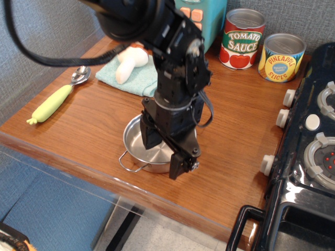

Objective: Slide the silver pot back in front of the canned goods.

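Note:
The silver pot point(134, 142) stands near the front edge of the wooden table, its front loop handle point(127, 163) pointing at me. My gripper point(163, 151) is down over the pot's right side and open. One finger point(149, 137) is inside the bowl and the other finger point(178, 164) is outside the front-right rim. The arm hides most of the pot. The canned goods stand at the back right: the Tomato Sauce tin point(242, 39) and the Pineapple Slices tin point(281, 57), well away from the pot.
A teal towel point(137, 79) with a white mushroom-shaped toy point(127, 65) lies at the back left. A green-handled spoon point(55, 102) lies at the left. A toy microwave point(204, 21) stands at the back. A black stove point(311, 157) borders the right side.

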`<act>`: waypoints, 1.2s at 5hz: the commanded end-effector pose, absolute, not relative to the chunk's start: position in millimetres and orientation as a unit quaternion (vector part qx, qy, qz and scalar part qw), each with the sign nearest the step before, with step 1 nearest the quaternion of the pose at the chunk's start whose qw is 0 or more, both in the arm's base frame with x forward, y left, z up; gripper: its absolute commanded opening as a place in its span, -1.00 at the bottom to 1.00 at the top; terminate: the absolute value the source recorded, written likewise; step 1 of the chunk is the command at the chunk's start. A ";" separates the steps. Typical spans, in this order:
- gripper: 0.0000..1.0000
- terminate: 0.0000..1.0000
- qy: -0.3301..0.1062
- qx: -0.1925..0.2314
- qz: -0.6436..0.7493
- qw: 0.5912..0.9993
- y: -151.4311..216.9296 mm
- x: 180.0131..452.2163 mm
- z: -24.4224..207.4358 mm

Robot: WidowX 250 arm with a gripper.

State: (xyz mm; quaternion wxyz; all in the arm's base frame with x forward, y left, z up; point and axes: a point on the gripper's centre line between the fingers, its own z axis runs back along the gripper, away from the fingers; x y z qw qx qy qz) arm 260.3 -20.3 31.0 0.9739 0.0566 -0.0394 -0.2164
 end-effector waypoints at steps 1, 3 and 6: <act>-1.00 -1.00 -0.050 0.066 -0.202 0.976 -6.8 263.0 24.8; -1.00 -1.00 -0.048 0.069 -0.192 0.978 -0.2 264.2 24.5; -1.00 -1.00 -0.130 0.051 -0.204 0.969 -14.5 339.2 97.5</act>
